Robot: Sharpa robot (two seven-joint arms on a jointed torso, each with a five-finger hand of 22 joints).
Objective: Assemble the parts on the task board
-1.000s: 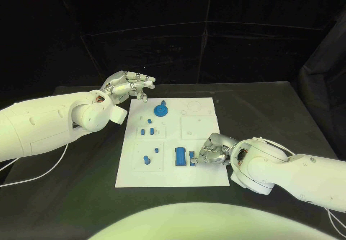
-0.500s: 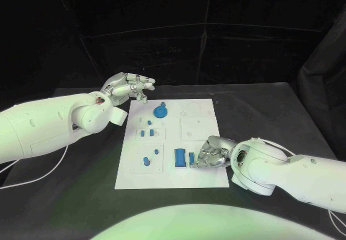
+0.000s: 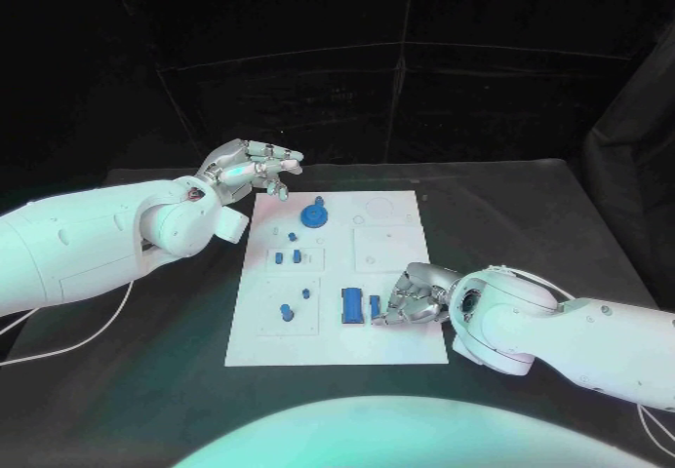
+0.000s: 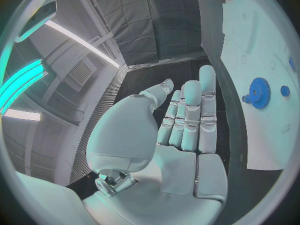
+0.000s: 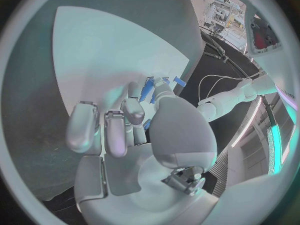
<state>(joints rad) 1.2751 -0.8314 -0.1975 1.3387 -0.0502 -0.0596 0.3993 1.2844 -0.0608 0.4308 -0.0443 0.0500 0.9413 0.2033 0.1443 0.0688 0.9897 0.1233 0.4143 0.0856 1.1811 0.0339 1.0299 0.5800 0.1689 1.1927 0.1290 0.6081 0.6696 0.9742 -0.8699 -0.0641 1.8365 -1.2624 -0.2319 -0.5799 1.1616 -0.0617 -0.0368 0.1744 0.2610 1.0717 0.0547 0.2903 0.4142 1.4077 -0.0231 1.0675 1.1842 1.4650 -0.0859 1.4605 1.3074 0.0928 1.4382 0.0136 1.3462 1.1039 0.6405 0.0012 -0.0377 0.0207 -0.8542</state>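
Not much different from a second ago, honestly. Right hand (image 3: 411,295) stayed practically still by the long blue block (image 3: 350,304) on the near half of the task board (image 3: 397,343), and now sits with fingertips down right at the small blue piece (image 3: 376,308) beside that block. Fingers curled over it, touching or pinching, can't tell which; actual grip hidden under the fingers in the head view, and no clearer from the right wrist camera. Left hand (image 3: 254,167) hasn't budged: hovering off the board's far left corner, fingers loosely spread, holding nothing. Blue gear (image 3: 314,214) lying just beside that hand on the far end of the board, not touching it. Other small blue parts (image 3: 287,257) scattered down the board's left side, same spots as before.
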